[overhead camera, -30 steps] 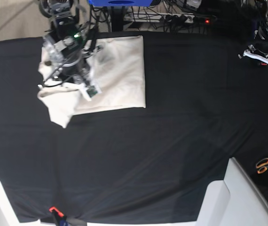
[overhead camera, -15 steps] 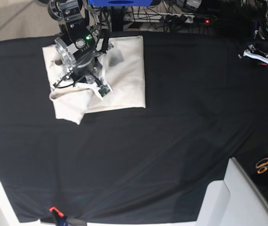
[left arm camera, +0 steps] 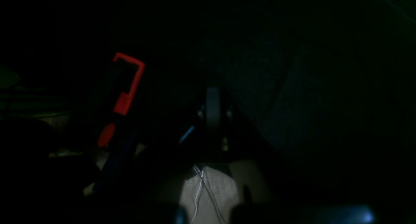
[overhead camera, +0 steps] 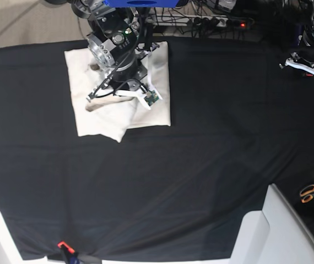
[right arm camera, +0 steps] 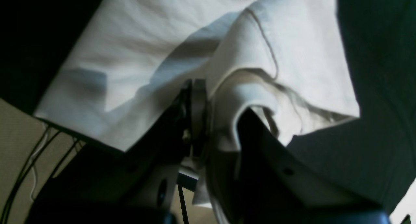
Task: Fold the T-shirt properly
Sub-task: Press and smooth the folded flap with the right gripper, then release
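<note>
When we count what lies on the black-draped bench [overhead camera: 201,165], we find one T-shirt [overhead camera: 99,118], one pair of orange-handled scissors [overhead camera: 310,192] near the right edge, and two arms. The right arm leans in from the far edge over the garment, its wrist bent downward, and the right gripper [right arm camera: 221,120] is pinched narrow on a bunched fold of cream cloth (a stitched hem shows just above the jaws). The left gripper [overhead camera: 311,69] rests at the far right corner, well apart from the garment, jaws pressed together on nothing. The T-shirt sits at the far left of the bench as a partly folded block, its long axis running from left to right, one raised flap draped across its left half.
</note>
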